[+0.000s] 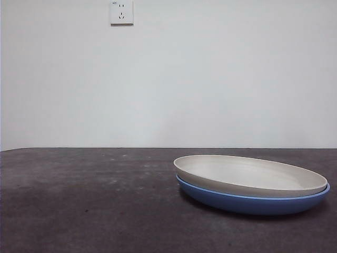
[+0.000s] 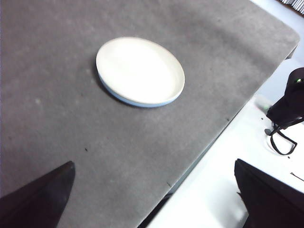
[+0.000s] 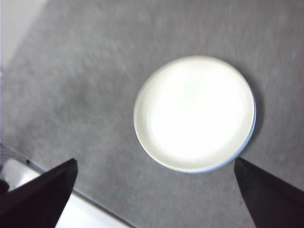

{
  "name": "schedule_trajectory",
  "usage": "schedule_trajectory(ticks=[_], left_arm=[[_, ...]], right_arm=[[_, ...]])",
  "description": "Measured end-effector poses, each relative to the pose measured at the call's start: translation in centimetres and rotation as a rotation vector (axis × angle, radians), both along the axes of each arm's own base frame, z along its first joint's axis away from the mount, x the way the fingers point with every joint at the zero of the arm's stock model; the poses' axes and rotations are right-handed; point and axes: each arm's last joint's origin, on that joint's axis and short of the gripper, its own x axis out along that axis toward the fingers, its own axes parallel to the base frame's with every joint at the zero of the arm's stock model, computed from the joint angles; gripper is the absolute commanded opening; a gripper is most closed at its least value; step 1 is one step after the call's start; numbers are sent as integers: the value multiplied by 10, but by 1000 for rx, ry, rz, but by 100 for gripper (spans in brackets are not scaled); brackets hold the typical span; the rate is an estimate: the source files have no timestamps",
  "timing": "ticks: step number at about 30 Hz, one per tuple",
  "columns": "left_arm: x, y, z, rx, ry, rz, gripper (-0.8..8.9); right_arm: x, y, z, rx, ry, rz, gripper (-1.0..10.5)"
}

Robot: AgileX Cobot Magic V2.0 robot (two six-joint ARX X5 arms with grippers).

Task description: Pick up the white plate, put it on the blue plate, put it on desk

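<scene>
White plate: the wide, shallow, round cream-white matte plate [image 1: 251,175] sits nested inside the blue one, rim up, hollow facing the ceiling. It is round, so it has no long axis; from the front it lies a touch tilted, its 3 o'clock edge lower than its 9 o'clock edge.
Blue plate: the wide, shallow, round glossy blue plate [image 1: 253,203] lies flat on the desk directly beneath, showing only as a band under the white rim in the front view and a thin blue crescent in both wrist views [image 2: 124,97] [image 3: 253,124].
Desk: the broad dark grey-brown mottled tabletop [image 1: 89,200] carries the stack at about 4 o'clock in the front view, nearer the right edge.
Left gripper: the left gripper [image 2: 156,199] is held high, well apart from the stack, jaws spread wide, gripping nothing.
Right gripper: the right gripper [image 3: 156,194] hangs above the stack, clear of it, jaws spread wide and empty; this picture is blurred.
Wall: a white wall socket [image 1: 121,12] sits at about 11 o'clock on the pale wall.
Beyond the desk edge: a black device with a looped cable [image 2: 287,111] rests on a white surface.
</scene>
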Motion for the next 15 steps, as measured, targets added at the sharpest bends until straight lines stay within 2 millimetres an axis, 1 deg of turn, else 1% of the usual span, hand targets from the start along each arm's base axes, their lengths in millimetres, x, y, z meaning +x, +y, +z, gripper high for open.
schedule_trajectory(ticks=[2, 9, 15], left_arm=[[1, -1, -4, 2, 18, 6, 564], [1, -1, -1, -27, -7, 12, 564], [-2, 1, 0, -41, -11, 17, 564]], right_arm=[[15, 2, -7, -15, 56, 7, 609], [63, 9, -36, -64, 205, 47, 609], [100, 14, -66, -78, 264, 57, 609]])
